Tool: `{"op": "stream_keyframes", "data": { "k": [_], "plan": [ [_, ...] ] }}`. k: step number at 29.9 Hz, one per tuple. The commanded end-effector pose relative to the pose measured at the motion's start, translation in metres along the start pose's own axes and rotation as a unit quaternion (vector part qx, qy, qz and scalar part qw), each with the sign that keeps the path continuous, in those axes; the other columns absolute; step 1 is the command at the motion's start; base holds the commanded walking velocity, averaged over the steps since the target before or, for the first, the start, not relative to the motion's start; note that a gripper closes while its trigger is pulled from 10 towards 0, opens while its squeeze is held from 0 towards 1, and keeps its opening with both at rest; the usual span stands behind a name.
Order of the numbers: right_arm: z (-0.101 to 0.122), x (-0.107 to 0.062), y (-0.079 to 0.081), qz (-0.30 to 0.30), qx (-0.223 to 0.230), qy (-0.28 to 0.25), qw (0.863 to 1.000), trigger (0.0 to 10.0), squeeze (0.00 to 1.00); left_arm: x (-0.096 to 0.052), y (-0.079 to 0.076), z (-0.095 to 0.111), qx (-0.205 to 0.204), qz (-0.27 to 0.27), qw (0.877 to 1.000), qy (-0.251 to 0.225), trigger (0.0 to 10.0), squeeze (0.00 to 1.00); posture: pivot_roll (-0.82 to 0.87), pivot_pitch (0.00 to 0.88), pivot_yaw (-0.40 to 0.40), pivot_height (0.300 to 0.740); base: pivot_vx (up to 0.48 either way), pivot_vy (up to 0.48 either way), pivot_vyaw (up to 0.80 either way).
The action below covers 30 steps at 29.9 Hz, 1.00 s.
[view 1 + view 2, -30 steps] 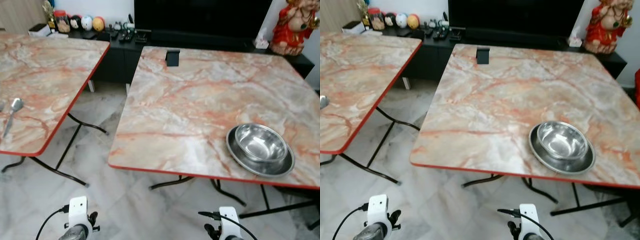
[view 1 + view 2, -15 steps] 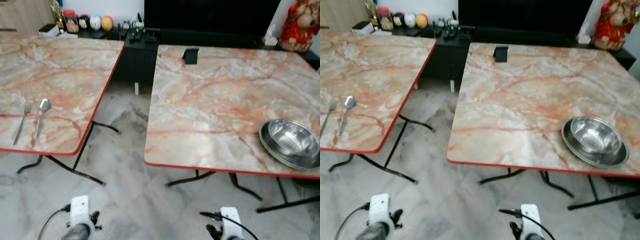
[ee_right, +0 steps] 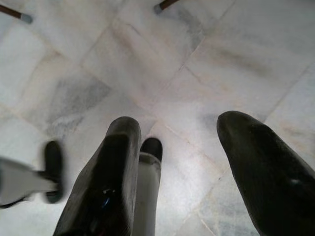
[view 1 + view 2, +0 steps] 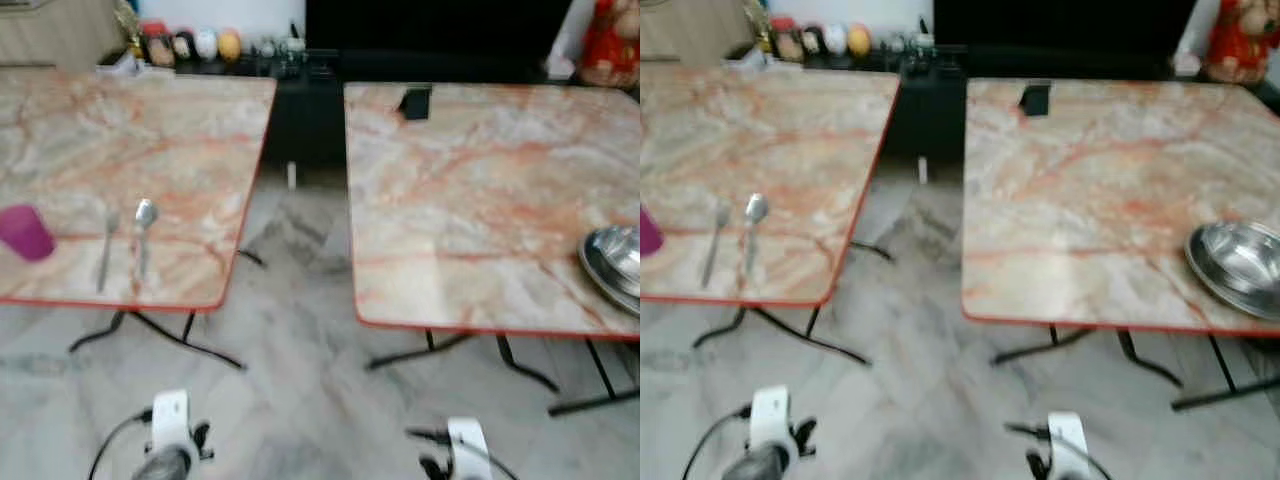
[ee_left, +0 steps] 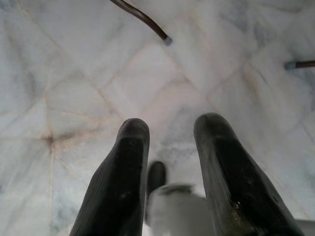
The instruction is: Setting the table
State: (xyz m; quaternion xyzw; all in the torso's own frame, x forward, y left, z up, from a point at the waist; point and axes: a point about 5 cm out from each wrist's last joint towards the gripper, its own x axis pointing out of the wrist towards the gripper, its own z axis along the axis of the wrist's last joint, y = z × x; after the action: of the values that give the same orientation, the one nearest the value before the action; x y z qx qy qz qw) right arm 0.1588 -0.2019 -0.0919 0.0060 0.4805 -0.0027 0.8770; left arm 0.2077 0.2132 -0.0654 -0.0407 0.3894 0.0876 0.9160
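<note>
Two marble-patterned tables with red edges stand side by side. On the left table [image 4: 150, 130] lie a fork [image 4: 105, 252] and a spoon [image 4: 143, 235], with a magenta cup [image 4: 25, 232] to their left. A steel bowl on a steel plate [image 4: 1240, 265] sits near the middle of the right table's [image 4: 480, 190] near edge. Both arms hang low over the floor. My left gripper [image 5: 170, 142] is open with nothing in it above the tiles. My right gripper [image 3: 184, 132] is likewise open and holds nothing.
A small black object [image 4: 414, 102] stands at the far edge of the right table. A dark cabinet [image 4: 290, 75] with balls and jars runs along the back wall, with a red statue [image 4: 610, 40] at its right. Black table legs [image 4: 200, 345] cross the marble floor between the tables.
The camera has turned left: both tables have shifted right in the picture, the bowl now sits at the right edge, and the magenta cup has come into view.
</note>
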Motion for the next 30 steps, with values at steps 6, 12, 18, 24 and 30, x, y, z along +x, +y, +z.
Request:
{"op": "stream_keyframes", "data": {
  "k": [6, 12, 18, 24, 30],
  "plan": [
    [0.0051, 0.0015, 0.0062, 0.008, 0.003, -0.012, 1.0, 10.0, 0.0, -0.0009, 0.008, -0.0018, 0.002, 0.011, 1.0, 0.006, 10.0, 0.0, 0.03, 0.0, -0.055, 0.74, 0.0, 0.347, 0.0],
    [0.0043, 0.0015, 0.0068, 0.008, 0.002, -0.011, 1.0, 10.0, 0.0, -0.0007, 0.0089, -0.0003, 0.007, 0.009, 1.0, 0.006, 10.0, 0.0, 0.03, 0.0, -0.052, 0.74, 0.0, 0.347, 0.0],
    [0.0039, 0.0015, 0.007, 0.008, 0.002, -0.01, 1.0, 10.0, 0.0, -0.0002, 0.0085, 0.0014, 0.009, 0.008, 1.0, 0.003, 10.0, 0.0, 0.03, 0.0, -0.055, 0.74, 0.0, 0.344, 0.0],
    [0.0034, 0.0014, 0.0068, 0.008, 0.002, -0.009, 1.0, 10.0, 0.0, 0.0001, 0.0072, 0.0024, 0.01, 0.008, 1.0, 0.002, 10.0, 0.0, 0.04, 0.0, -0.056, 0.74, 0.0, 0.347, 0.0],
    [0.0036, 0.0015, 0.0068, 0.005, 0.005, -0.01, 1.0, 10.0, 0.0, 0.0004, 0.0073, 0.0039, 0.012, 0.007, 1.0, 0.0, 10.0, 0.0, 0.04, 0.0, -0.055, 0.74, 0.0, 0.346, 0.0]
  ]
}}
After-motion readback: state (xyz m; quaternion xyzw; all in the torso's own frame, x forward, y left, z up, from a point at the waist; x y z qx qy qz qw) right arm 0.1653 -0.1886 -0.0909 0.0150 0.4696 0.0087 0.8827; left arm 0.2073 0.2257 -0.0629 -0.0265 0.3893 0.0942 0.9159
